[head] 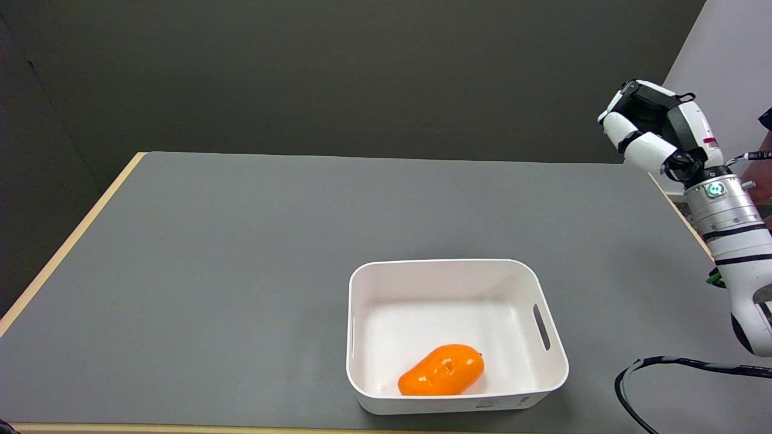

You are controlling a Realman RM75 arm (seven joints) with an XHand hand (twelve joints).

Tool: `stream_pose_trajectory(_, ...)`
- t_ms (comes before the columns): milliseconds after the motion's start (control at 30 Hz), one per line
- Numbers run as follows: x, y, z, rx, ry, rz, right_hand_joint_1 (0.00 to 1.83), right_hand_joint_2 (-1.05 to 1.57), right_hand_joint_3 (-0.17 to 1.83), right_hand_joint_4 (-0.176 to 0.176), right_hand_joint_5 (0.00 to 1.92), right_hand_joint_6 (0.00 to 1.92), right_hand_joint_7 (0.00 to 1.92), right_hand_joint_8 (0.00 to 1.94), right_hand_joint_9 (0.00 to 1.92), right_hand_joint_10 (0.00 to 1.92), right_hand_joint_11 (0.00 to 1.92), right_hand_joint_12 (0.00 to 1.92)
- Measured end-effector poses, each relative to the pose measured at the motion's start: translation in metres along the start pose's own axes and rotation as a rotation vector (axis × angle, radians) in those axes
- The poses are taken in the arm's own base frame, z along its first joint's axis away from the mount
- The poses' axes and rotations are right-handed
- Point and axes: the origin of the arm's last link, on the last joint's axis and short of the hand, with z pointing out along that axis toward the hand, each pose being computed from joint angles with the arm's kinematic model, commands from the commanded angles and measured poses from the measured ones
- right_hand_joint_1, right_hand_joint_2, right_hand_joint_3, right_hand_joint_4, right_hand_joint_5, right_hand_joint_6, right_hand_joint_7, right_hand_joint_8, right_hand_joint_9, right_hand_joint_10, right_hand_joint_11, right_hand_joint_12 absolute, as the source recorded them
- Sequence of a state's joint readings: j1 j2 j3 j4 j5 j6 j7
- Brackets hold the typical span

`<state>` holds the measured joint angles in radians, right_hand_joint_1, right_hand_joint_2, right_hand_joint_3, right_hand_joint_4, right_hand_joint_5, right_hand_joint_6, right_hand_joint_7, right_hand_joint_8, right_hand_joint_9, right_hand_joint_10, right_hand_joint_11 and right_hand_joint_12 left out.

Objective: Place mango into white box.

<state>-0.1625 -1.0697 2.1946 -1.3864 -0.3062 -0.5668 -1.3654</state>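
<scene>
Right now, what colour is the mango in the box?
Orange; the mango shows best in the head view.

I am seeing no readable text; a label on the white box's front wall, by the table's near edge, is too small to read.

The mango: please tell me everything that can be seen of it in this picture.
The mango is bright orange, smooth and glossy, and looks like plastic, with a small dark stem tip at its right end and a shallow dent on its top. It looks whole. It lies on its side on the floor of the white box, near the front wall, with its long axis running from lower left to upper right. Only the box touches it; the right hand is held in the air far off to the right and holds nothing.
</scene>
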Motion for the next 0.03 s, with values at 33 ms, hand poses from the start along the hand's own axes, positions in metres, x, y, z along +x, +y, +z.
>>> stream_pose_trajectory(33,-0.0001,0.0005,-0.0036,0.036,0.037,0.088,0.88,1.13,0.36,0.110,0.65,1.54,0.82,1.13,0.79,1.39,0.71,1.92)
